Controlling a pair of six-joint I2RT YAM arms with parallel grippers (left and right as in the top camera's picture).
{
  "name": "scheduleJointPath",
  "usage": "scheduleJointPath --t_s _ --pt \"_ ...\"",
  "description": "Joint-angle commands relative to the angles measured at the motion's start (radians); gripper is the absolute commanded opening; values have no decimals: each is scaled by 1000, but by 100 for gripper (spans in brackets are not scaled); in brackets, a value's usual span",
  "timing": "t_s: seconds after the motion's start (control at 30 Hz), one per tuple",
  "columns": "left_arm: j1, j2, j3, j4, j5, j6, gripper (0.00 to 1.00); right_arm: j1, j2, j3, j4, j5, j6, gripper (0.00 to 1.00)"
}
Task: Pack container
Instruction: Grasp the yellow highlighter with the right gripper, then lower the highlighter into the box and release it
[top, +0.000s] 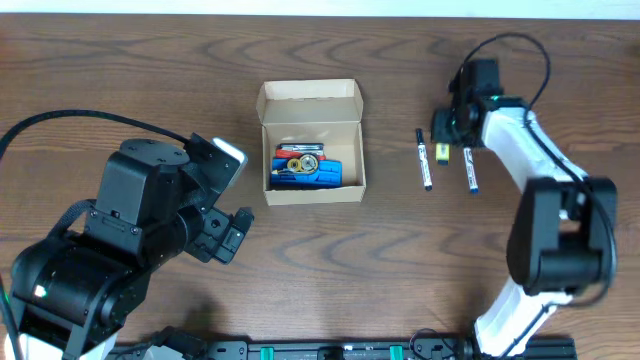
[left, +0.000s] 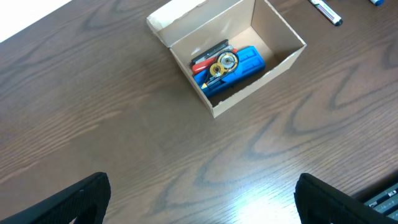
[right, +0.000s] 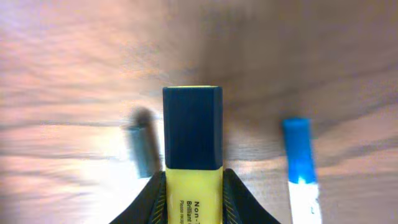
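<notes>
At 2 o'clock on the tabletop (top: 120, 70), the right hand (right: 194, 202) pinches a yellow highlighter (right: 193, 177) with a dark cap, its fingers (right: 152, 199) pressed on both sides of the body. Can't tell if the highlighter touches the wood. A black marker (top: 424, 158) lies flat at its 9 o'clock and a blue-capped marker (top: 469, 170) at its 3 o'clock, both near it but apart.

Left hand (left: 202, 202) sits at 8 o'clock, spread wide and holding nothing, with fingers (left: 81, 199) well short of the container (top: 312, 140). The container stands just toward 12 o'clock from the tabletop centre, with its lid flap up on the 12 o'clock edge. A blue object (left: 245, 65) with a gold round piece (left: 227, 61) fills its 6 o'clock half. Its 3 o'clock end shows cardboard floor. Wood grain shows on all sides of the container, with a strip between its 3 o'clock wall and the black marker.
</notes>
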Motion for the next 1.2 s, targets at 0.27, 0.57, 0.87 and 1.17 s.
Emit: scheduleJointPath --t_s 0.27,0.57,0.87,1.17 --pt "5 0 0 -3 11 11 95 269 -291 62 -13 -56 118 1" --pt "4 0 0 -3 11 11 95 503 -219 59 -43 98 288 1" --pt "4 0 0 -3 11 11 95 571 -84 59 -96 177 414 1" --pt "5 0 0 -3 11 11 95 570 -70 59 -142 214 437 1"
